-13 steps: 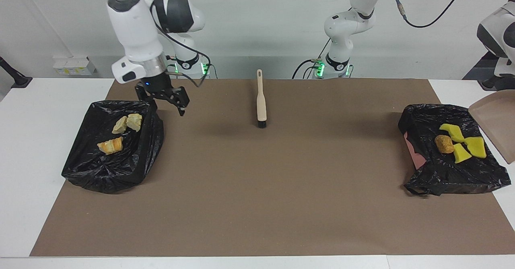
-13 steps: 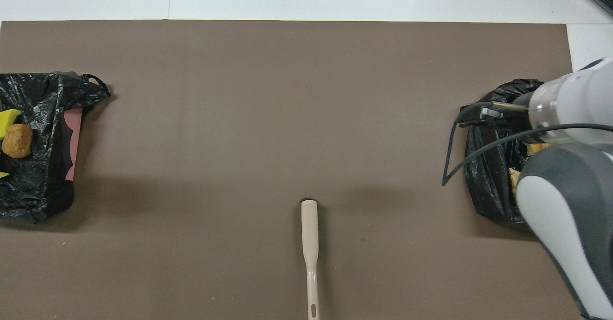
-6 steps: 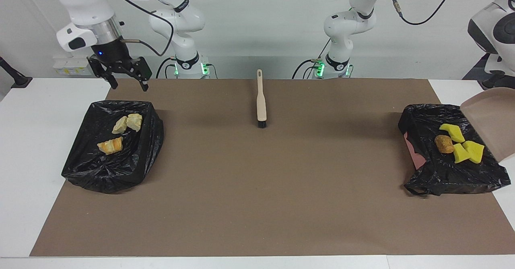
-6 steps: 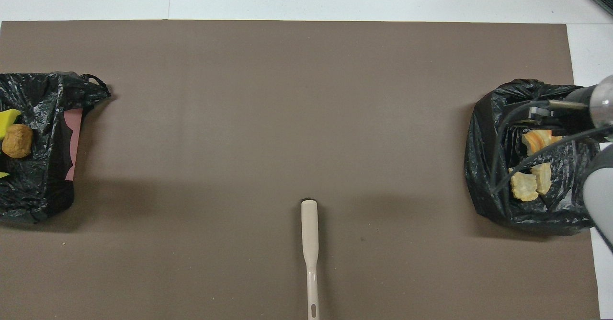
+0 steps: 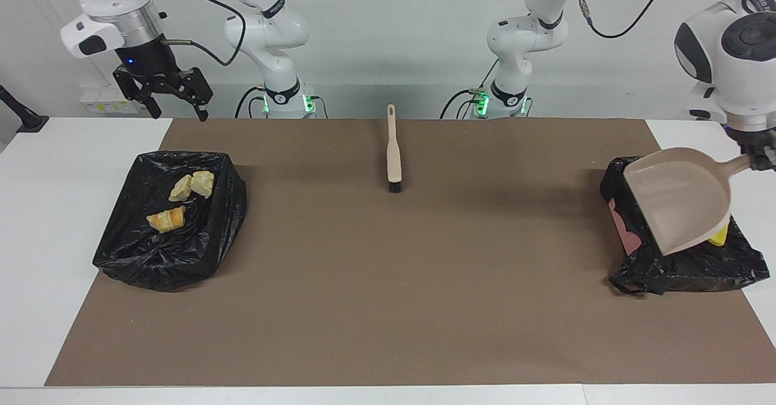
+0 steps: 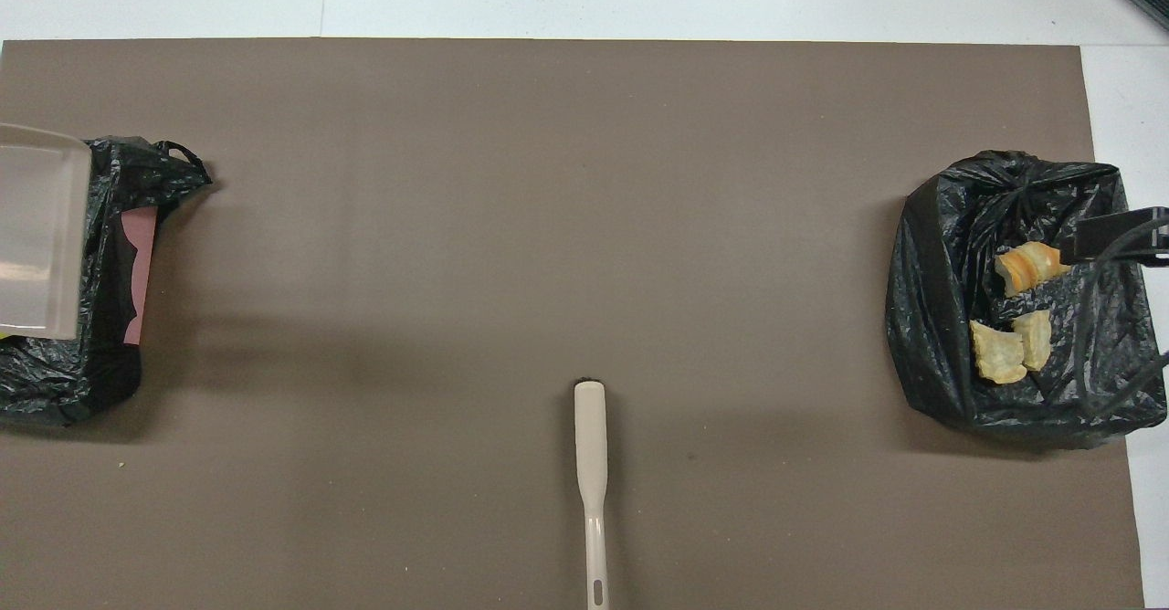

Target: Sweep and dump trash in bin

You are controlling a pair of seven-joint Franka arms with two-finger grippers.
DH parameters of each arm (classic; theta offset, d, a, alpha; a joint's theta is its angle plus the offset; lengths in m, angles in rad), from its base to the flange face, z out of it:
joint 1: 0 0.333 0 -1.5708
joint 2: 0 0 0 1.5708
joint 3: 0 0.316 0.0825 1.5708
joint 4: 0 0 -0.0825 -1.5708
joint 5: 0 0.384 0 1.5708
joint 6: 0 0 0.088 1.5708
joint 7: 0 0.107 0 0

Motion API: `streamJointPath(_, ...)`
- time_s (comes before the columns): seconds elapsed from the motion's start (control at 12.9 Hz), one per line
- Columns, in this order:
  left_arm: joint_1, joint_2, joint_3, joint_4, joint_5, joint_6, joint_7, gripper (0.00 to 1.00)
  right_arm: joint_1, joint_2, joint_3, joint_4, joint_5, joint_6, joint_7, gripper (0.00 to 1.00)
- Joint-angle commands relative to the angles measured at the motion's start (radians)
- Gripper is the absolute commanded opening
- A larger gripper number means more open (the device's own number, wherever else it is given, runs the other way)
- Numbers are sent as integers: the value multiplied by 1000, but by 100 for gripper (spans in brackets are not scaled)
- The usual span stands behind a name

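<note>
Now left hand (image 5: pixel 765 157) holds dustpan (image 5: pixel 679 196) over bag (image 5: pixel 685 265).

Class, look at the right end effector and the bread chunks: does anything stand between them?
Nothing visible does. The right end effector hangs open above the bin's edge, and the bread chunks lie uncovered in it. The brush lies apart at mid-table; the left end effector holds the dustpan over the other bin.

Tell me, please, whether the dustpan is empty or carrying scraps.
Empty: the dustpan, held by the left gripper over a bag-lined bin, shows a bare inside.
</note>
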Motion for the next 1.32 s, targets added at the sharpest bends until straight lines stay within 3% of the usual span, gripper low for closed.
streamJointPath(0.0,-66,-89,15,-115,-91,-15,-105,0,5,-13,-2,-14,-6,-10,-22,100)
streamJointPath(0.23,-173,-147,15,-200,-164,-15,-296,0,5,-13,-3,-10,-6,-22,-22,100)
streamJointPath(0.54,-315,-175,13,-234,-239,-23,-620,0,5,-25,-11,-11,1,-28,-16,100)
streamJointPath(1.01,-508,-152,13,-272,-448,1,-1228,0,8,-39,-10,-13,-3,-41,-20,100)
streamJointPath(1.24,-583,-96,13,-292,-505,92,-1485,0,8,-39,-10,-16,-3,-39,-17,100)
